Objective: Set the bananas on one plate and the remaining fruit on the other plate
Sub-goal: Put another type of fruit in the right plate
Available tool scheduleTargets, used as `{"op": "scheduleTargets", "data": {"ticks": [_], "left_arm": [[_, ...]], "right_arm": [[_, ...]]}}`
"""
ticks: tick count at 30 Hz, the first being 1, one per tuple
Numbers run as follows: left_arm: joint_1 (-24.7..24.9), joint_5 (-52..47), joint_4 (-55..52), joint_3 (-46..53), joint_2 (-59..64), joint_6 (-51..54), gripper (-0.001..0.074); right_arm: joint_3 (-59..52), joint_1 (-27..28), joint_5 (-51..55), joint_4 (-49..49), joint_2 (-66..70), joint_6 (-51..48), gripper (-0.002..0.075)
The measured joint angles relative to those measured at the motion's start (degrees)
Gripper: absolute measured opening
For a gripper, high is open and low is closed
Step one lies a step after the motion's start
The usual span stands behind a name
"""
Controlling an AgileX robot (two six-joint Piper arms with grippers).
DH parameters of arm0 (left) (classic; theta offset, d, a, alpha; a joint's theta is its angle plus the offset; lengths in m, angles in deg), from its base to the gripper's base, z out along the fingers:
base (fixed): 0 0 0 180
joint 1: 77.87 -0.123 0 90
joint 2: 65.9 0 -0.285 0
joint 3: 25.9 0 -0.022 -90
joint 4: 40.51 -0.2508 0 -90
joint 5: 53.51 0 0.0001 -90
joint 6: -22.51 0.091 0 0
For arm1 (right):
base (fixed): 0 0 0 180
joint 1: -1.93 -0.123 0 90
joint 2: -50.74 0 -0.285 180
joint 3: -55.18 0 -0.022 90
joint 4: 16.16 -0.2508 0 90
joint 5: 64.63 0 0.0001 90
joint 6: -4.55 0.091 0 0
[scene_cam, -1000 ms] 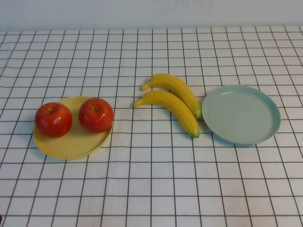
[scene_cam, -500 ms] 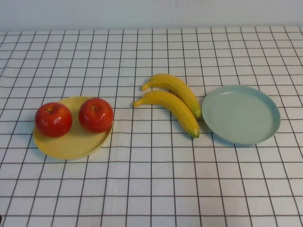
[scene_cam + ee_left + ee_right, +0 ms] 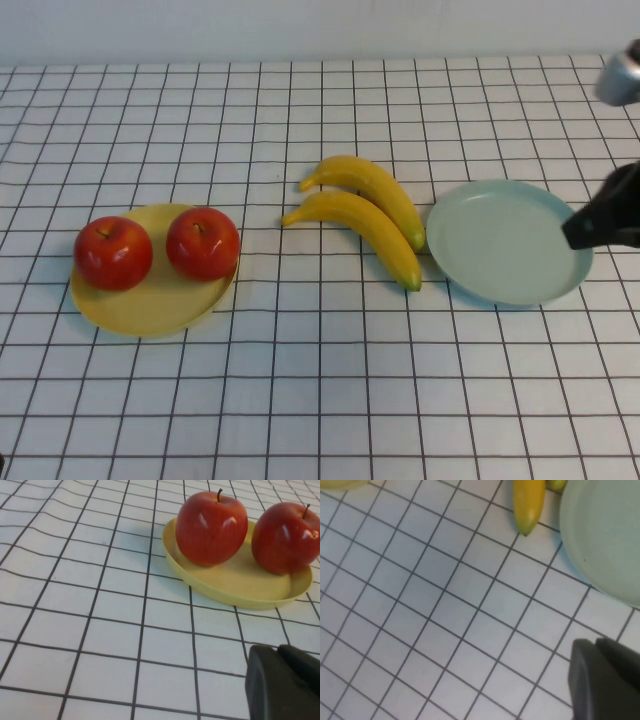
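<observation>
Bananas (image 3: 365, 215) lie side by side on counter (image 3: 320, 400), just beside empty blue-green plate (image 3: 500, 250); apples (image 3: 160, 248) sit on yellow plate (image 3: 150, 310). Bananas probably smooth, stiff, light: grasp across middle. Right gripper (image 3: 600, 215) over blue-green plate edge, left gripper (image 3: 282, 685) near yellow plate; jaws state: both shut, empty.

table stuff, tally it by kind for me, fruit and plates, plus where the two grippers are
bananas: 2, on the cloth between the plates
apples: 2, on the yellow plate
plates: 2, yellow and blue-green plate, the latter bare
total: 6
right gripper: at the blue-green plate's right rim
left gripper: low, near the yellow plate
</observation>
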Motion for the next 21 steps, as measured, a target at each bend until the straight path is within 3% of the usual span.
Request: {"op": "scheduleTargets", "data": {"ticks": [5, 7, 12, 14, 21], "left_arm": [[0.0, 0.0, 0.0, 0.0, 0.0, 0.0, -0.0001], [0.0, 0.0, 0.0, 0.0, 0.0, 0.0, -0.0001], [0.0, 0.0, 0.0, 0.0, 0.0, 0.0, -0.0002], [0.0, 0.0, 0.0, 0.0, 0.0, 0.0, -0.0002], [0.0, 0.0, 0.0, 0.0, 0.0, 0.0, -0.0002]], "right_arm": [[9.99, -8.67, 2.11, 6.62, 12.1, 1.21, 0.0055], [13.41, -10.45, 3.28, 7.36, 16.53, 1.29, 0.0127], [19.91, -14.9, 4.17, 10.72, 27.28, 1.43, 0.0393], [22.55, -17.41, 4.17, 14.14, 30.37, 1.9, 0.0457], [35.28, -21.06, 5.5, 18.48, 40.39, 2.77, 0.0513]]}}
